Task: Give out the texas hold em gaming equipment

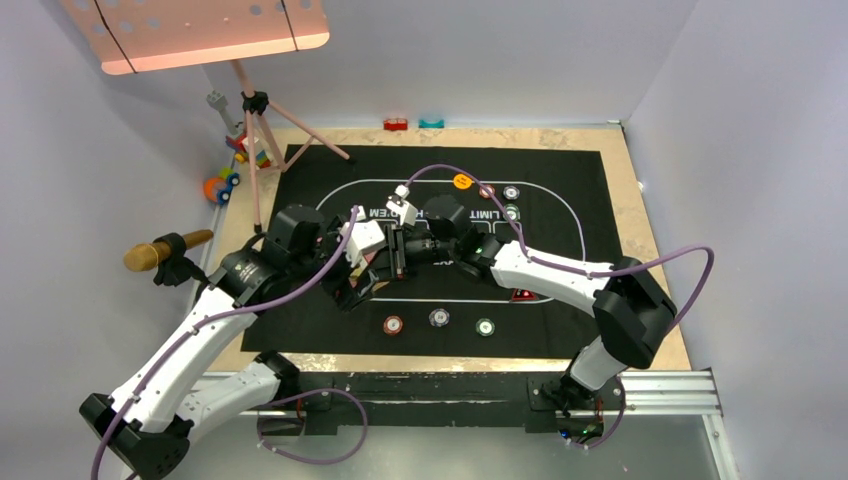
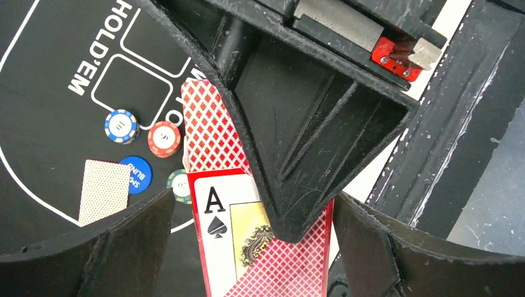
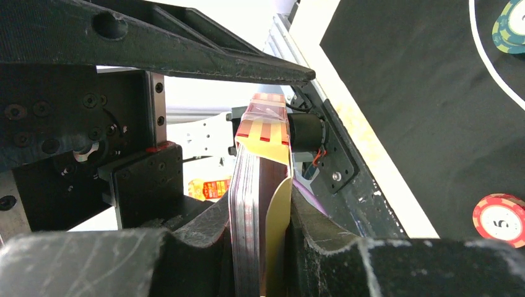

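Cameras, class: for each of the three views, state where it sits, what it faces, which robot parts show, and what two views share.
Top external: above and behind, looking down at the black mat; both arms and bases show.
Left wrist: looks past its fingers at the ace of spades printed on the card box, with the right gripper over it.
Right wrist: looks along its fingers, shut on the card deck.
Shared: both wrist views show red-backed cards and chips.

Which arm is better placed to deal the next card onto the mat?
Left, probably. The right gripper is clamped on the card deck and serves as holder, while the left gripper already brackets the card box, ready to draw a card from it.
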Robot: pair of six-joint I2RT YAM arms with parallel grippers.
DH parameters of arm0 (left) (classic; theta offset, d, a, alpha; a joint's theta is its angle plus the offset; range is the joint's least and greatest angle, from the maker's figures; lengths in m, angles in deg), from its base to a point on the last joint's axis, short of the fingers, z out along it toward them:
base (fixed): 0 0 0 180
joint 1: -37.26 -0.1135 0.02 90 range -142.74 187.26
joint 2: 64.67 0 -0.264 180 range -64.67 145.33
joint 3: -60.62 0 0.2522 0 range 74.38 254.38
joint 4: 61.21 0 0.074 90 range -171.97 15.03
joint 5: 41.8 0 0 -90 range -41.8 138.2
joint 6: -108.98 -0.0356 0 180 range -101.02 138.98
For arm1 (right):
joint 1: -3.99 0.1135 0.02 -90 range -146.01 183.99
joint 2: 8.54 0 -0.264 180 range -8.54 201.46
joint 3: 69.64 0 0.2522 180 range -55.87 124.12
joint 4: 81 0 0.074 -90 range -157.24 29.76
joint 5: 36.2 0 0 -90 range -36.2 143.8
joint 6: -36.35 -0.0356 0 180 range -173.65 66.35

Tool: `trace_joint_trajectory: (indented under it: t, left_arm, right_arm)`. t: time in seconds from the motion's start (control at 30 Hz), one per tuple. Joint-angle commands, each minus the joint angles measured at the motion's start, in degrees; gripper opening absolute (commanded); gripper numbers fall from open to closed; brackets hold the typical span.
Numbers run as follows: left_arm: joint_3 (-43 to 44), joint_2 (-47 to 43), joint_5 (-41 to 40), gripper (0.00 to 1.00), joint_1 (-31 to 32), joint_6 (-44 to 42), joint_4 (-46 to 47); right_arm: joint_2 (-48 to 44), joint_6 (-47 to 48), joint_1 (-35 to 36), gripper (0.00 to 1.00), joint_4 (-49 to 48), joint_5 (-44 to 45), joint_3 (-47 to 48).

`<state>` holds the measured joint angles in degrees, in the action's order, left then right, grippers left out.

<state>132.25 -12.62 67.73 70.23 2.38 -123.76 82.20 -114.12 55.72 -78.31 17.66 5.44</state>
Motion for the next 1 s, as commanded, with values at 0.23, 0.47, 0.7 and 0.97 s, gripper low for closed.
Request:
trace_joint_trajectory:
  t: [0.23,0.47,0.7,0.97]
  left_arm:
    - [-2.44,-2.16,-3.25,1.0,-0.18,-1.85,2.7]
    - [-2.49,-0.58,-1.83,0.92,-0.14,-0.73,5.1]
    - [-1.13,-0.43,-0.73,0.73,-0.18,-0.45,5.5]
    - [-1.94,-1.64,0.2,0.49,-0.18,-0.5,4.63]
  right_arm:
    - [-3.83,1.01,-0.13,0.0,-0.58,0.2,1.19]
    - [-4.53,0.65,-0.14,0.0,-0.15,3.13,1.35]
    - [-3.84,0.2,-0.05,0.0,1.01,4.58,1.92]
    - [-3.95,1.02,-0.17,0.28,3.03,3.51,2.23]
